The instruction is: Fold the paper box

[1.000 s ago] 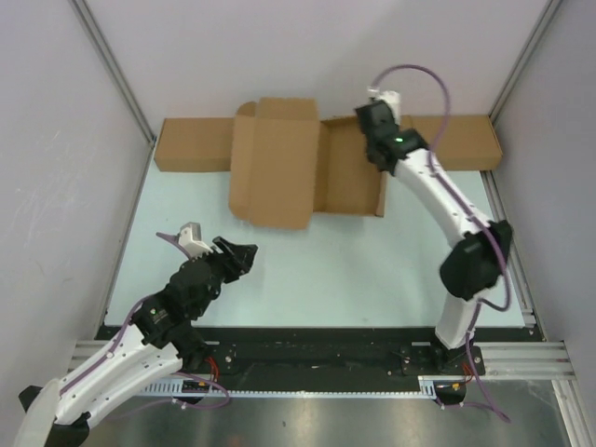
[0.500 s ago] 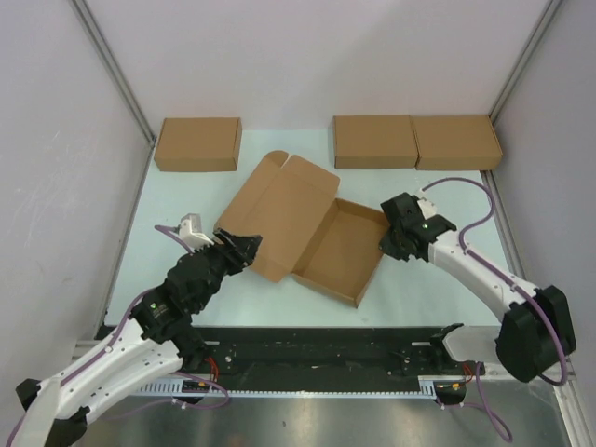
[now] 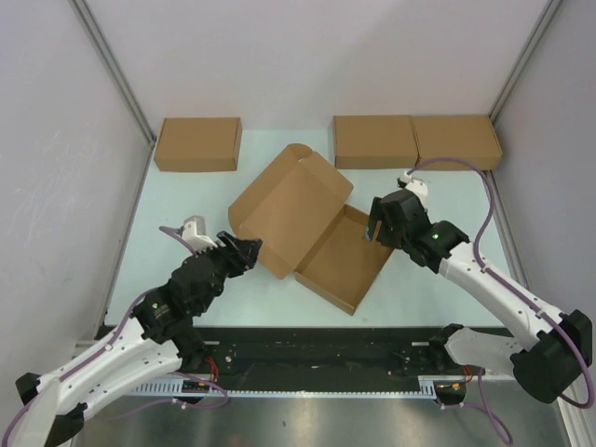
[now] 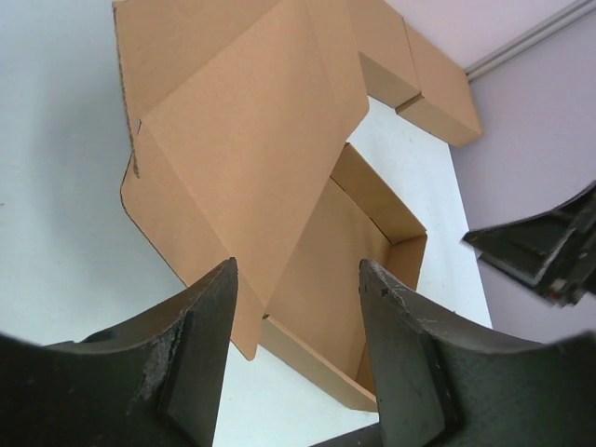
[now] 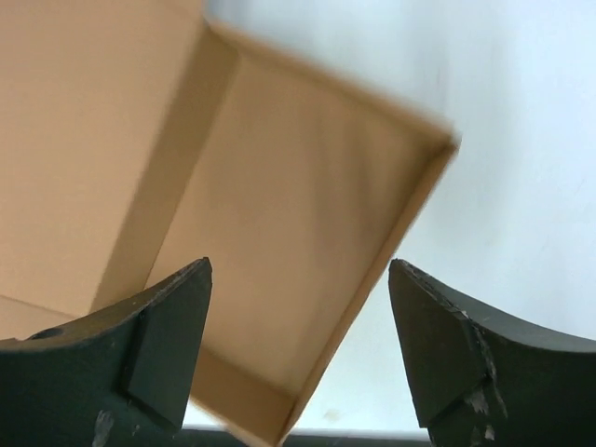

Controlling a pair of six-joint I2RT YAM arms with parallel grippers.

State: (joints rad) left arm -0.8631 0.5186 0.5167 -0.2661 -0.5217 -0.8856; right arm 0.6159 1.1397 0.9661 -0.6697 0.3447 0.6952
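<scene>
While the paper box (image 3: 298, 209) sits with its lid open | right gripper (image 3: 377, 223) spread wide over tray, empty | left gripper (image 3: 246, 250) parted beside lid, empty

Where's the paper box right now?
In the top view, the paper box lies open mid-table, between the left gripper and the right gripper.

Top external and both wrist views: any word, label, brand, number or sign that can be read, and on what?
None can be read in any view.
Paper box: plain brown cardboard, no print on lid or tray.
Closed cardboard box at back left, middle closed box, right closed box: blank tops.
Left gripper and right gripper: bare black, no markings.
</scene>
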